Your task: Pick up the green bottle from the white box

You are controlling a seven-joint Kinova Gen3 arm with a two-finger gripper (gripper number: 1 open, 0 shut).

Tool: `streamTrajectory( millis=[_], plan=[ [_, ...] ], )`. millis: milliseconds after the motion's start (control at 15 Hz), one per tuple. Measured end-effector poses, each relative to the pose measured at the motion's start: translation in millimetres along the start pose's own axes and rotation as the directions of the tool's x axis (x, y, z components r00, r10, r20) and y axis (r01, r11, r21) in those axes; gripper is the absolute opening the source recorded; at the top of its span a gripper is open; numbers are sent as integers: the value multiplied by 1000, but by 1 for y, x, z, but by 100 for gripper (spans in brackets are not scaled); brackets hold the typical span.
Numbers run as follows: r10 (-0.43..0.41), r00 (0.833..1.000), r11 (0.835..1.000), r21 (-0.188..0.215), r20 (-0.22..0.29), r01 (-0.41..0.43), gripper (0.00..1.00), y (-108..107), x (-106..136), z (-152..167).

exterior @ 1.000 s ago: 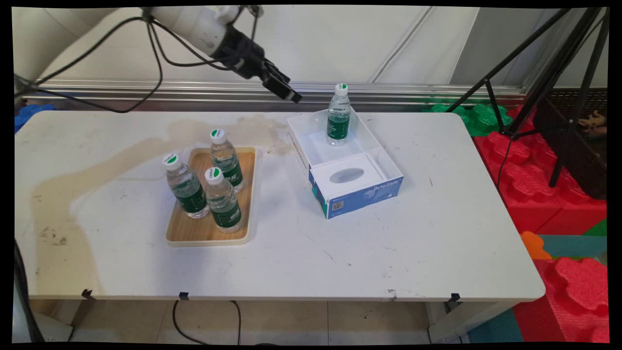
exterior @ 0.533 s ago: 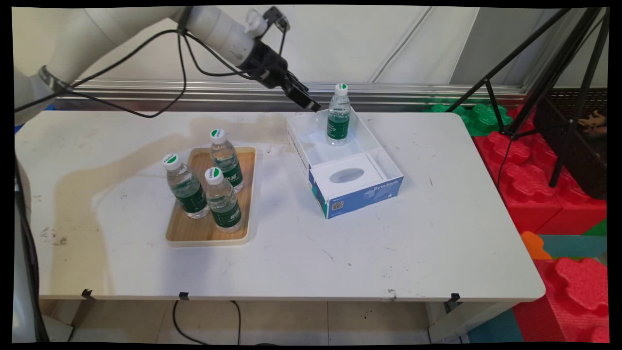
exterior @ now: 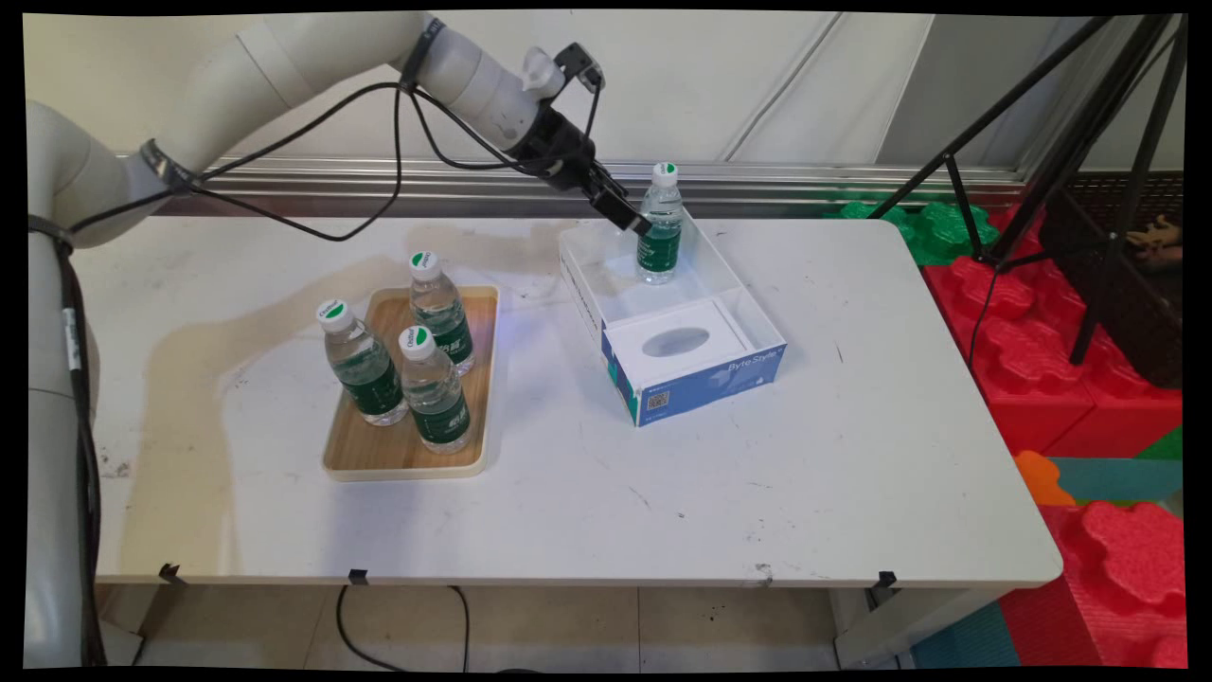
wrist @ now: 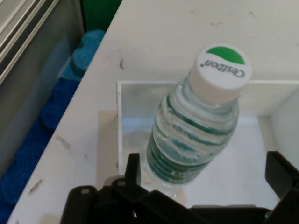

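While three bottles (exterior: 402,365) stand on the tray (exterior: 355,455), the gripper (exterior: 636,225), jaws spread wide and empty, flanks the box's (exterior: 705,379) far-corner bottle (exterior: 659,227).

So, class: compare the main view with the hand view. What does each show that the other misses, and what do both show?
Only the main view shows the tray with three bottles on it, the tripod and the red foam blocks. Only the hand view shows the lettered top of the cap and blue foam beyond the table's edge. Both show the bottle standing upright in the box, and the tool, open, close beside the bottle.
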Motion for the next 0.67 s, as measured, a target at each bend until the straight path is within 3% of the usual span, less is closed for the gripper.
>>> streamTrajectory(
  millis=[667],
  plan=[
    [-9, 1000, 1000, 0, -14, 9, 100, -4, 6, 32]
  ],
)
